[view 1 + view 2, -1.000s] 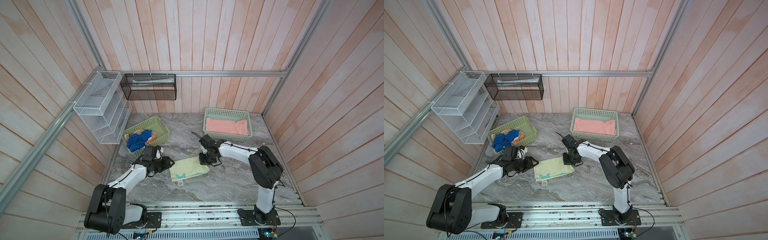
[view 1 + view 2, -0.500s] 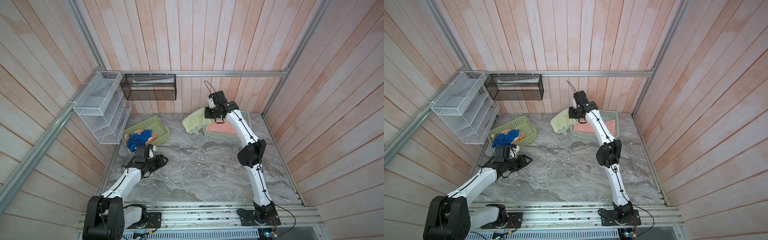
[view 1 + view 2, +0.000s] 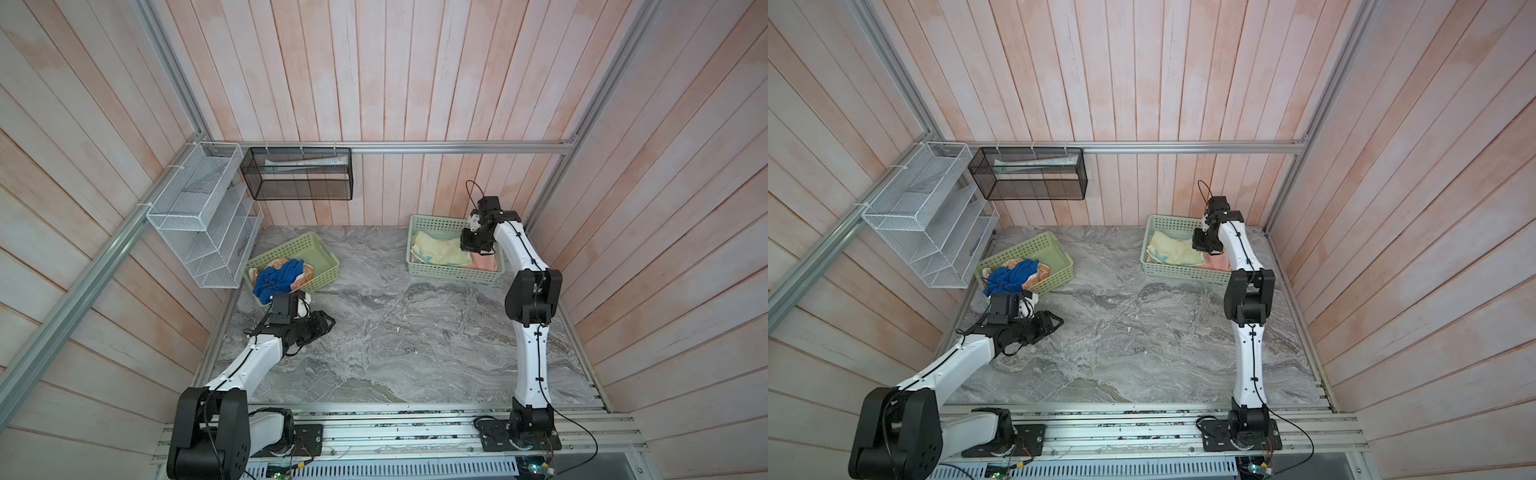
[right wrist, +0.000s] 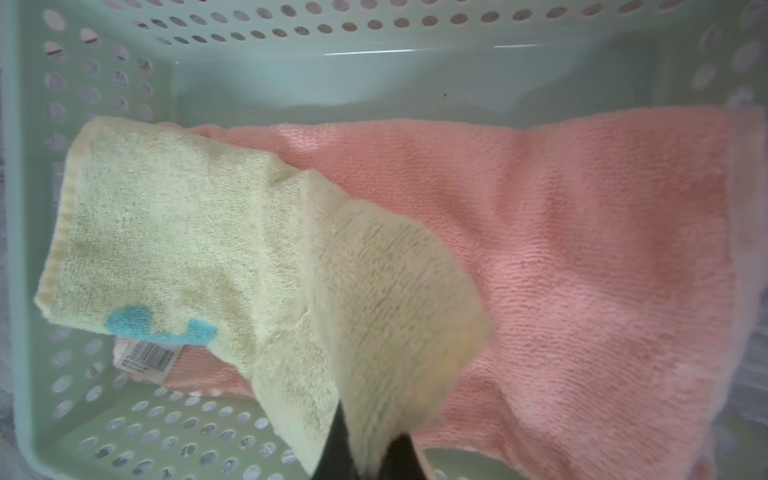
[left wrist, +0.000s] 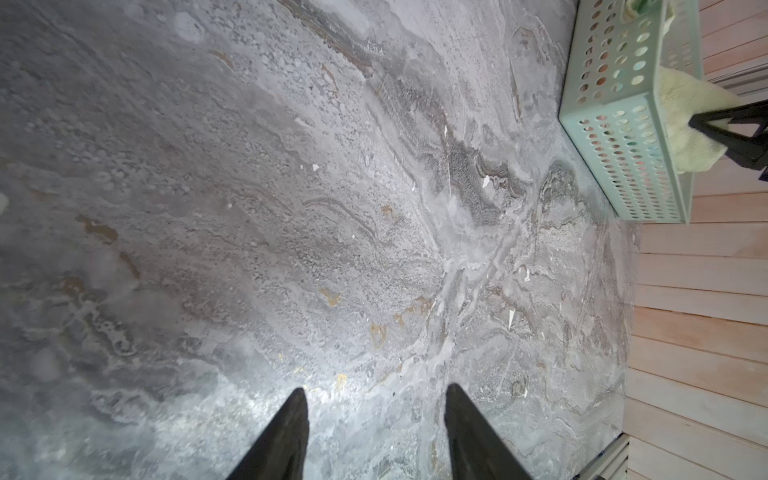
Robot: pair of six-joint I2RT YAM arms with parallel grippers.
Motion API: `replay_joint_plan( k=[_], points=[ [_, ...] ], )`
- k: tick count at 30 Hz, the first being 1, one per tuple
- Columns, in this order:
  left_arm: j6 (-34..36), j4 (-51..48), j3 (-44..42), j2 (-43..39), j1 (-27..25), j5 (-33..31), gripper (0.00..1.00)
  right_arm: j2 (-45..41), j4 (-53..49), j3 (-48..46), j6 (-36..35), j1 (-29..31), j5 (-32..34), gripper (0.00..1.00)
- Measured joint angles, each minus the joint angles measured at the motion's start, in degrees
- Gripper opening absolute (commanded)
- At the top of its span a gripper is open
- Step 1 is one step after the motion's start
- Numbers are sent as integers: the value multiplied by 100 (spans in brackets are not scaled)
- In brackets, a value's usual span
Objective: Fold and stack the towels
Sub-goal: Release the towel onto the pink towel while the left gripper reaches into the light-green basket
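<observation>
Has brought the yellow towel (image 4: 187,249) down from mid-air into the right basket (image 3: 453,276), half across the pink towel (image 4: 582,270). Still pinches one corner in the tightly closed right gripper (image 4: 370,453). Keeps the left gripper (image 5: 376,399) half spread and empty over the table (image 3: 395,332), as before. Leaves the blue towel (image 3: 276,280) and orange towel (image 3: 307,274) bunched in the left basket (image 3: 320,266).

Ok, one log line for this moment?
right gripper: shut on yellow towel over pink towel, right basket | left gripper: open, empty | blue towel, orange towel: heaped, left basket
</observation>
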Motion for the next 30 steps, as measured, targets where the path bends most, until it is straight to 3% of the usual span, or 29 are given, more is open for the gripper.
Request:
replay_joint_plan(
  k=[7,8,10,13,15,21,30],
  points=[
    [-24,-2,0,9,0,0,55,341,-138,302,-352,-46,424,0],
    [-22,-13,0,9,0,0,55,356,-146,317,-400,-44,514,6],
    [-17,-90,15,9,0,-4,55,358,-149,334,-476,-33,802,30],
    [68,-339,188,9,4,-87,55,356,-127,402,-627,-35,1220,44],
    [195,-527,444,31,9,-247,56,341,-120,409,-680,-35,1419,48],
    [723,-772,2057,717,402,-894,58,-120,44,-52,-686,83,1720,49],
    [1150,-1005,4597,3025,817,-2356,59,-2583,1534,-2780,-745,1331,1784,49]
  ],
)
